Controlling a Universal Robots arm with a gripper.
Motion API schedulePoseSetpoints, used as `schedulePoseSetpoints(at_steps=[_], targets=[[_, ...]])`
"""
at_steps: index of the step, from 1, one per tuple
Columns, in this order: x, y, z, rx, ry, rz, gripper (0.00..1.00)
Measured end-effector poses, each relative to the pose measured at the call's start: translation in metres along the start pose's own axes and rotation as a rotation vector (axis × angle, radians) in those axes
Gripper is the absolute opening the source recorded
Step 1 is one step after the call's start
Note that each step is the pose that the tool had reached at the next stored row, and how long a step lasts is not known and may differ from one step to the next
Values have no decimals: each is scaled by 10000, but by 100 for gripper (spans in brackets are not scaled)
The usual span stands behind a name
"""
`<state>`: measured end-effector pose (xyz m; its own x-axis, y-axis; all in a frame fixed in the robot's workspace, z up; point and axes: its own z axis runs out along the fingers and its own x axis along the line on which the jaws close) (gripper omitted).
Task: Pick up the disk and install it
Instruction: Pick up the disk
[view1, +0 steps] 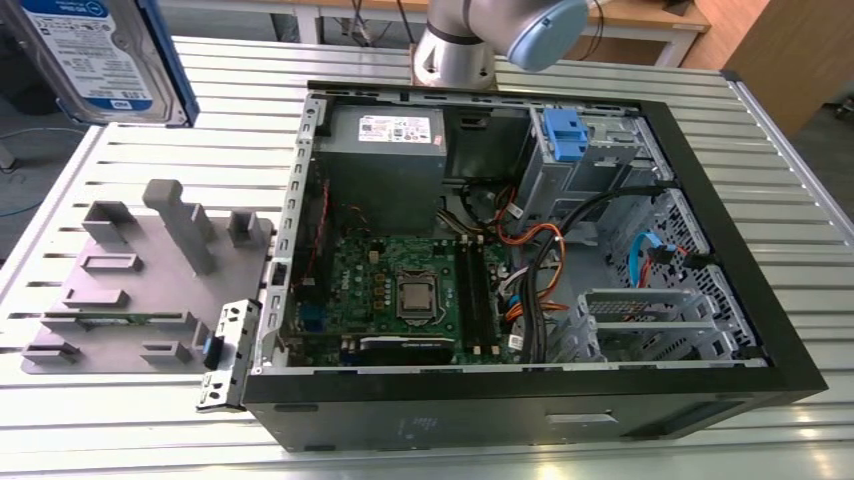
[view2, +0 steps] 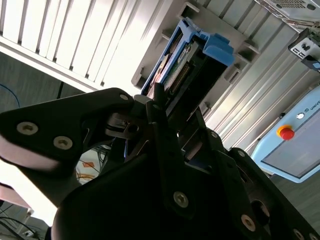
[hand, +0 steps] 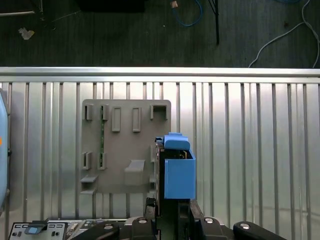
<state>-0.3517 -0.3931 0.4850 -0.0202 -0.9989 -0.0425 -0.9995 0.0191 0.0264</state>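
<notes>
The disk (view1: 96, 55) hangs in the air at the exterior view's top left, well above the slatted table, its white-and-blue label facing the camera. In the first wrist view it shows edge-on, its blue bracket (hand: 178, 172) over the edge of the grey holder plate (hand: 125, 145). My gripper (hand: 170, 209) is shut on the disk, one black finger on each flat side. In the second wrist view the disk (view2: 186, 65) sticks out beyond my gripper (view2: 177, 109), its connector end and blue tab pointing away.
The open computer case (view1: 787, 370) lies on its side on the table, with a motherboard (view1: 400, 295), a grey power supply (view1: 387, 130) and a drive cage with a blue tab (view1: 563, 135). The grey holder plate (view1: 134, 280) lies at the case's left. The arm's base (view1: 454, 50) stands behind the case.
</notes>
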Motion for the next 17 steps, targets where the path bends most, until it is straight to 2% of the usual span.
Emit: schedulePoseSetpoints(at_steps=[10, 11, 12, 17], targets=[[-6, -291, -8, -1, 2, 0, 35], [-8, -405, -10, 0, 0, 0, 35], [-10, -476, -13, -1, 1, 1, 35], [-13, -627, -16, 0, 0, 0, 35]])
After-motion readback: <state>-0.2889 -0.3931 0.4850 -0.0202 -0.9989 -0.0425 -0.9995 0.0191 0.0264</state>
